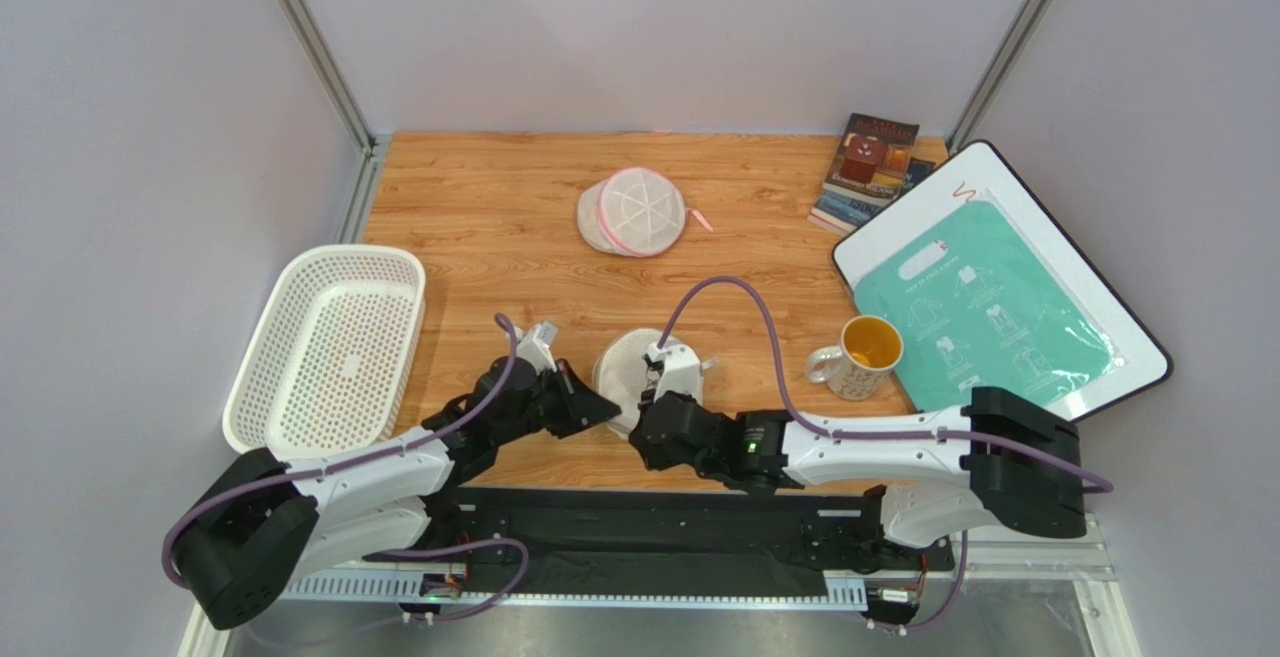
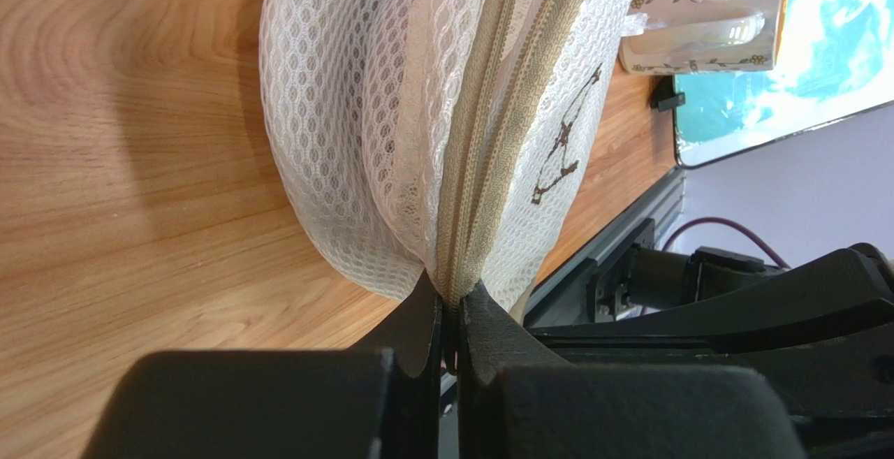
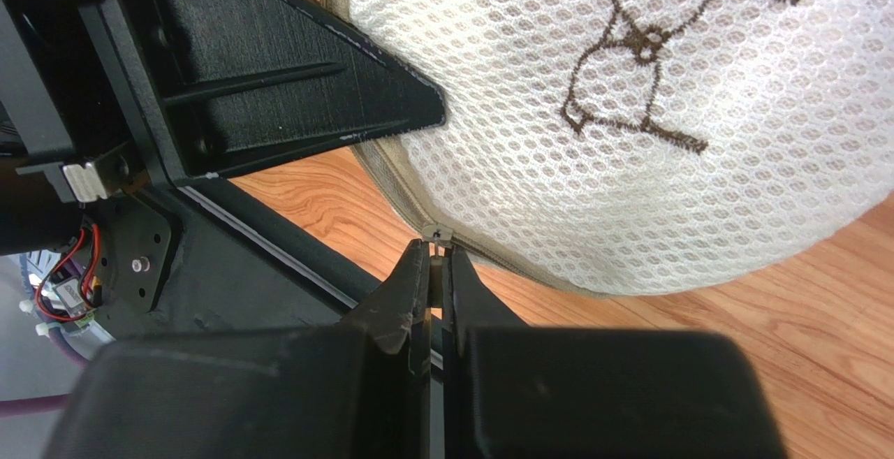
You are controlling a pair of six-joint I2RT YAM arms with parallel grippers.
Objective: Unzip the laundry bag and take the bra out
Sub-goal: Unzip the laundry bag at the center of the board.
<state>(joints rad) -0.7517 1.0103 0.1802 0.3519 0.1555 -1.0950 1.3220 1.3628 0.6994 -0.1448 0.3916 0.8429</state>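
Observation:
The laundry bag [image 1: 628,362] is a round beige-white mesh pouch with a dark bra pictogram [image 3: 640,50]; it lies near the table's front, between my two grippers. My left gripper [image 2: 453,297] is shut on the bag's zip rim [image 2: 483,155] at its near edge; in the top view the left gripper [image 1: 595,405] sits at the bag's left. My right gripper [image 3: 439,255] is shut on the zip pull [image 3: 437,235] at the bag's rim; in the top view the right gripper [image 1: 658,395] is over the bag's front right part. The zip looks closed. The bra is hidden.
A second round mesh pouch with pink trim [image 1: 639,212] lies at the back. A white perforated basket [image 1: 328,345] stands at the left. A mug [image 1: 860,356], a white tray with a teal sheet [image 1: 999,282] and a book [image 1: 872,165] are at the right.

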